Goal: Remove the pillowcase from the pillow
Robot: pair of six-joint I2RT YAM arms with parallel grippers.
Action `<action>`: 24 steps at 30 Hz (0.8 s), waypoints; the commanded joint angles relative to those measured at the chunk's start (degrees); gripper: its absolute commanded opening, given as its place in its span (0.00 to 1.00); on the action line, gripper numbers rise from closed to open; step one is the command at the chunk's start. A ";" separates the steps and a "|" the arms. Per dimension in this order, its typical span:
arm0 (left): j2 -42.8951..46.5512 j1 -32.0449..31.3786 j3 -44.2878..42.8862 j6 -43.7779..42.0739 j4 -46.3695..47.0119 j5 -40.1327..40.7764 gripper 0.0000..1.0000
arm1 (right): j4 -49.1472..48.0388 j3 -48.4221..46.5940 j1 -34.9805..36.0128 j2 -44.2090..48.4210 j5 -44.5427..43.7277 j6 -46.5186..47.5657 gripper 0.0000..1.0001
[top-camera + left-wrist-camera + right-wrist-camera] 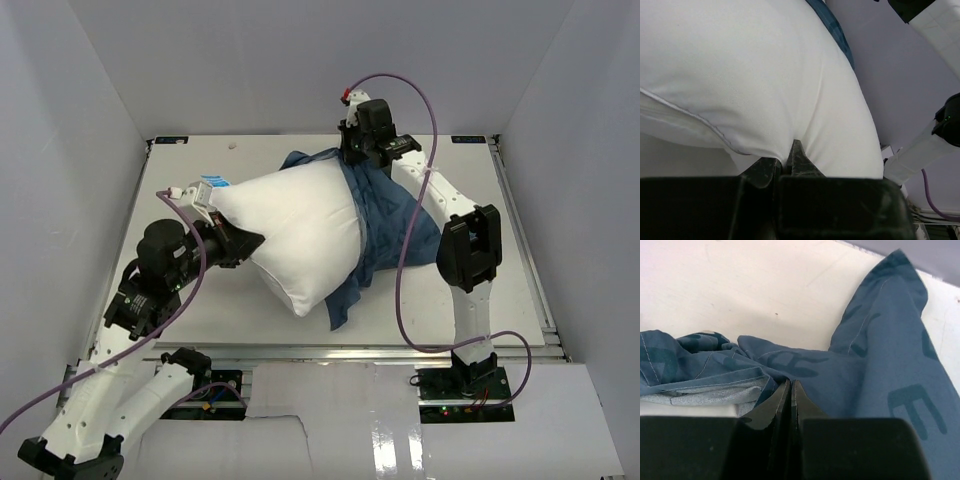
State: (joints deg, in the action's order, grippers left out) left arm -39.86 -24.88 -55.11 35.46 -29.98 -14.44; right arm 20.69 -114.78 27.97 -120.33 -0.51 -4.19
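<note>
Left hand (792, 150) on pillow (765, 75) edge, right hand (791, 385) seemingly on pillowcase (880, 365) hem

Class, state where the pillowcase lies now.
In the top view the pillowcase drapes right of centre, against the pillow, its far corner pinched by the right tool.

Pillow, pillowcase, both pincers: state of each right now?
pillow: mostly bare, its right end in the blue fabric, its left side pinched.
pillowcase: pulled most of the way off, bunched and creased around the pillow's right end.
left pincer: shut on a fold of the pillow.
right pincer: shut on a fold of the pillowcase at its far end.
</note>
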 commanded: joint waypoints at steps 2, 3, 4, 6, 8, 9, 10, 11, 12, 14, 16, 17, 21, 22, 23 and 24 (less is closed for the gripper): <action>2.06 -0.60 -3.24 -0.13 -1.57 4.75 0.00 | -4.34 3.86 -5.37 -0.25 -10.39 0.67 0.08; 2.06 -0.52 -3.51 -0.04 -2.53 6.51 0.00 | -4.34 4.12 -7.12 -0.43 -9.60 0.06 0.08; 2.15 -0.60 -3.68 -0.04 -2.54 8.01 0.00 | -4.34 4.21 -8.09 -0.52 -8.81 -0.47 0.08; 1.72 -0.60 -4.21 -0.04 -2.98 12.14 0.00 | -4.43 4.56 -9.59 -0.43 -6.18 -1.00 0.08; 0.40 -0.52 -4.48 0.13 -2.72 14.42 0.00 | -4.69 4.74 -10.56 0.18 -1.80 -0.48 0.08; -0.65 -0.52 -4.56 0.22 -2.54 15.65 0.00 | -4.43 4.57 -10.56 0.62 -0.12 -0.04 0.08; -2.84 -0.52 -4.57 0.31 -2.19 15.58 0.00 | -4.17 4.39 -10.56 1.15 3.29 0.31 0.08; -3.82 -0.52 -4.30 0.48 -0.97 15.14 0.00 | -2.51 3.61 -10.56 2.55 5.85 0.14 0.16; -4.78 -0.52 -3.95 0.57 -0.09 15.14 0.00 | -1.10 2.82 -10.48 3.26 5.87 -0.38 0.27; -6.98 -0.52 -4.04 0.92 1.41 15.84 0.00 | -0.03 4.81 -10.48 7.71 7.36 -1.00 0.58; -8.13 -0.52 -4.56 0.84 2.11 17.16 0.00 | -3.01 9.11 -10.48 12.56 7.72 -1.70 0.70; -9.09 -0.43 -4.83 0.75 2.03 17.34 0.00 | -4.24 13.14 -10.48 17.54 7.11 -2.14 0.72; -9.98 -0.43 -4.83 1.01 2.55 18.04 0.00 | -6.18 18.70 -10.56 28.12 4.56 -1.88 0.82; -10.15 -0.43 -4.39 1.19 3.16 18.56 0.00 | -6.27 19.76 -10.56 31.88 4.56 -1.88 0.86; -10.59 -0.43 -4.22 1.71 3.43 18.92 0.00 | -6.36 21.08 -10.56 33.74 5.17 -1.88 0.88; -10.94 -0.43 -4.13 1.89 3.69 19.70 0.00 | -6.62 24.66 -10.56 35.68 5.69 -2.84 0.90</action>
State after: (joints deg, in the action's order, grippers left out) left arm -51.20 -25.32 -56.60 36.42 -31.79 2.37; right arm 18.09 -94.39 16.91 -91.57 5.06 -6.52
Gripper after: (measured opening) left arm 0.079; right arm 0.884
